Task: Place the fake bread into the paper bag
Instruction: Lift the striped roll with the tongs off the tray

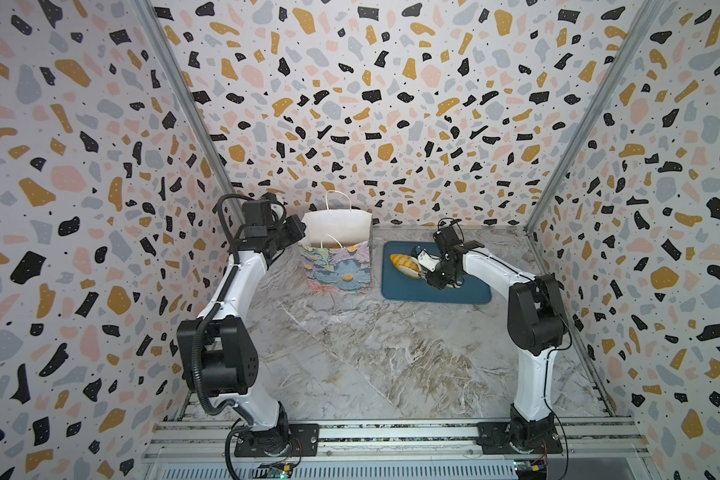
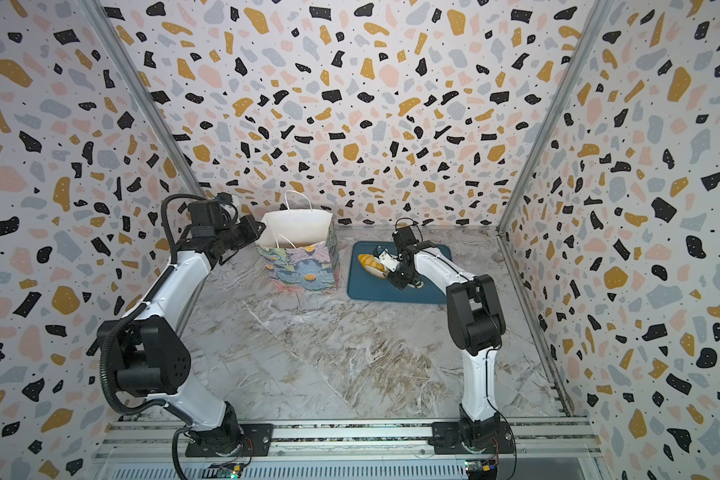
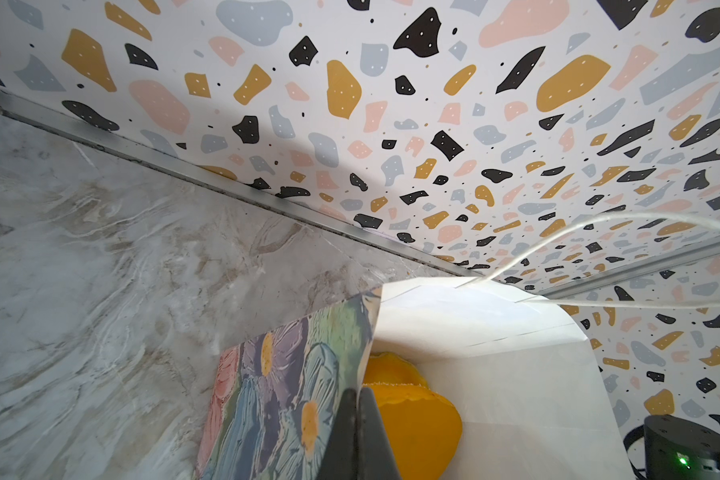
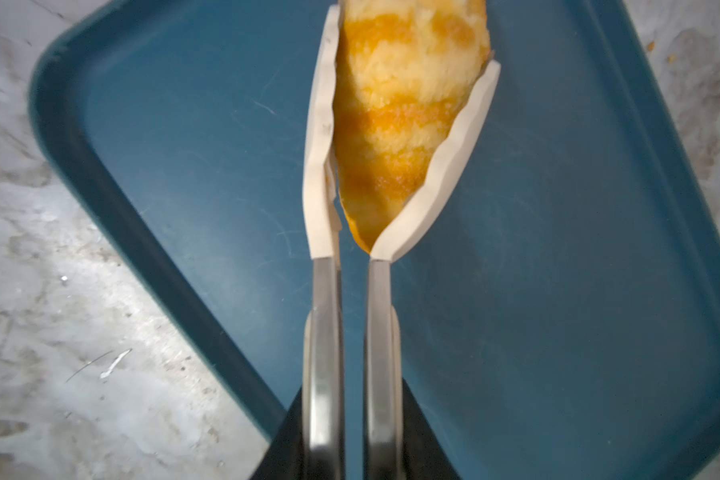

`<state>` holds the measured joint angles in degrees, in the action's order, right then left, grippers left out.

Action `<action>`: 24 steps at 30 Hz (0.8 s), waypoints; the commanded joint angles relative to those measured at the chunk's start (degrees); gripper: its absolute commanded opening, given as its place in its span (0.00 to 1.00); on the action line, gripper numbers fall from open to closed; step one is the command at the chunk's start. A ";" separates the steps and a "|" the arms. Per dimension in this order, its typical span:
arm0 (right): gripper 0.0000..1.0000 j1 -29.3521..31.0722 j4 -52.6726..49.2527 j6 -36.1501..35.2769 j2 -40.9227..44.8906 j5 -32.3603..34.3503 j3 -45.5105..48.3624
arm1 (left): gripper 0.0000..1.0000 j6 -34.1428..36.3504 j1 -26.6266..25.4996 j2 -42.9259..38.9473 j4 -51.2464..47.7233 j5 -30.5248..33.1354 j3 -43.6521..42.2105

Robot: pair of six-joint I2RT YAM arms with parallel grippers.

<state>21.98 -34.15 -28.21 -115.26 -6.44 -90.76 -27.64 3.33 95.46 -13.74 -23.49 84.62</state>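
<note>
The flowered paper bag [image 1: 337, 266] [image 2: 304, 266] stands upright at the back, mouth open. My left gripper [image 1: 298, 232] [image 3: 357, 399] is shut on the bag's left rim [image 3: 366, 332]. An orange bread [image 3: 412, 424] lies inside it. My right gripper [image 1: 433, 272] [image 4: 346, 436] is shut on metal tongs [image 4: 321, 291]. Their white tips clamp a striped fake bread [image 1: 404, 262] [image 2: 371, 262] [image 4: 395, 104] over the left part of the dark-teal tray [image 1: 454, 295]. Whether the bread still touches the tray I cannot tell.
The teal tray [image 2: 425, 295] [image 4: 558, 291] lies to the right of the bag on the marble tabletop [image 1: 371, 353]. Patterned walls close in the back and both sides. The bag's cord handle [image 3: 558, 245] arcs above its mouth.
</note>
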 commanded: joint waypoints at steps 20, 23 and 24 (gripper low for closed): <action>0.30 -0.19 27.35 22.65 18.35 -12.15 20.07 | 0.00 1.18 0.27 -2.16 1.08 0.26 -0.16; 0.29 -0.09 31.72 26.31 21.13 -14.15 22.35 | 0.00 1.18 0.27 -2.18 1.04 0.33 -0.15; 0.29 0.00 33.02 27.34 22.04 -14.56 23.16 | 0.00 1.25 0.27 -2.13 1.08 0.30 -0.11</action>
<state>21.96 -9.06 -6.09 -97.71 -17.50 -68.20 -27.64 3.33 95.46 -13.76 -23.49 84.62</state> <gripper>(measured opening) 0.299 0.046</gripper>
